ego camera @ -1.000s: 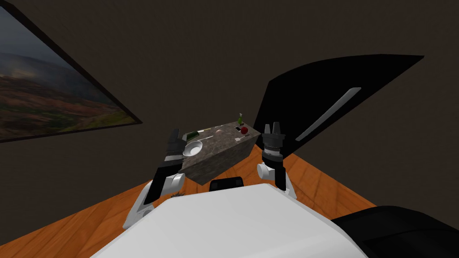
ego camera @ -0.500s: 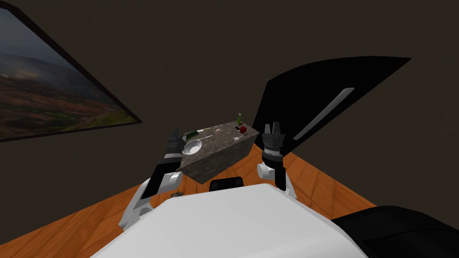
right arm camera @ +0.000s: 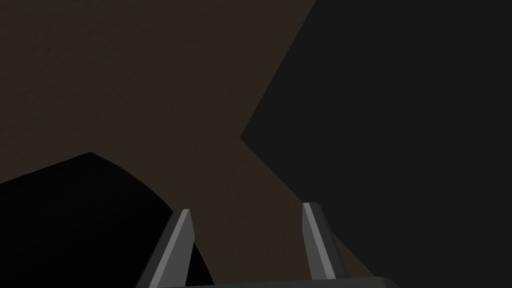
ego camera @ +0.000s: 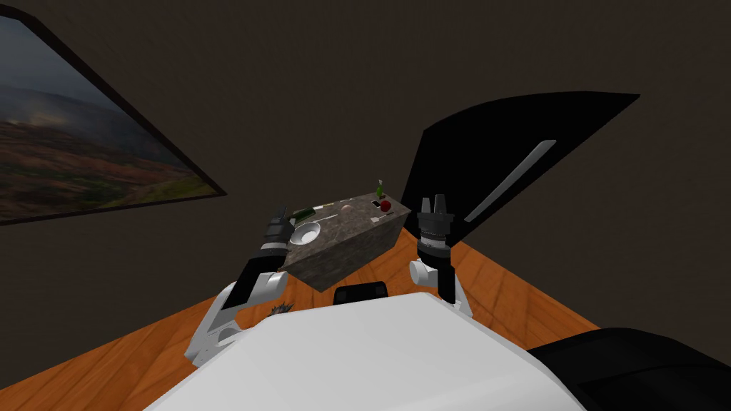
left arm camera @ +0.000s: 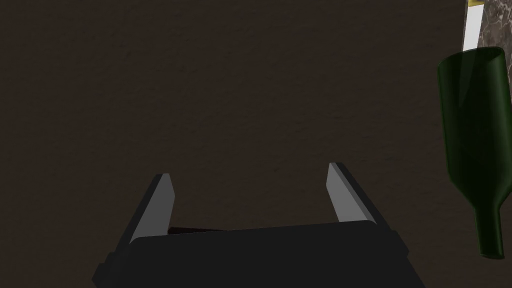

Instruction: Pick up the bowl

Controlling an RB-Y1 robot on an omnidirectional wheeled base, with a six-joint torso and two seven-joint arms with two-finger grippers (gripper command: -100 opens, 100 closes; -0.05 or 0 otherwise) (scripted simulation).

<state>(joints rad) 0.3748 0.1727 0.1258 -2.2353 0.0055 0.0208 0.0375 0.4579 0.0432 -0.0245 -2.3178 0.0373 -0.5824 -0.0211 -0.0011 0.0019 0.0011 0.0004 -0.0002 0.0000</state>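
A white bowl (ego camera: 305, 232) sits on the near left corner of a mottled stone-look table (ego camera: 350, 246). My left gripper (ego camera: 278, 214) hangs just left of the bowl, beyond the table's left edge, open and empty. In the left wrist view its fingers (left arm camera: 160, 200) stand wide apart before a dark wall, with a dark green bottle (left arm camera: 475, 140) lying off to one side by the table's edge. My right gripper (ego camera: 432, 203) is raised to the right of the table, open (right arm camera: 247, 235) with nothing in it.
The green bottle (ego camera: 303, 212) lies just behind the bowl. A red apple (ego camera: 385, 205), a small green bottle (ego camera: 380, 190) and flat utensils are at the far end. A black area (ego camera: 500, 157) opens to the right. Orange wooden floor (ego camera: 500, 285) runs below.
My left arm has swung a little outward to the left, its gripper edging forward beside the bowl. The black area on the right has shifted slightly left. The right arm has not moved.
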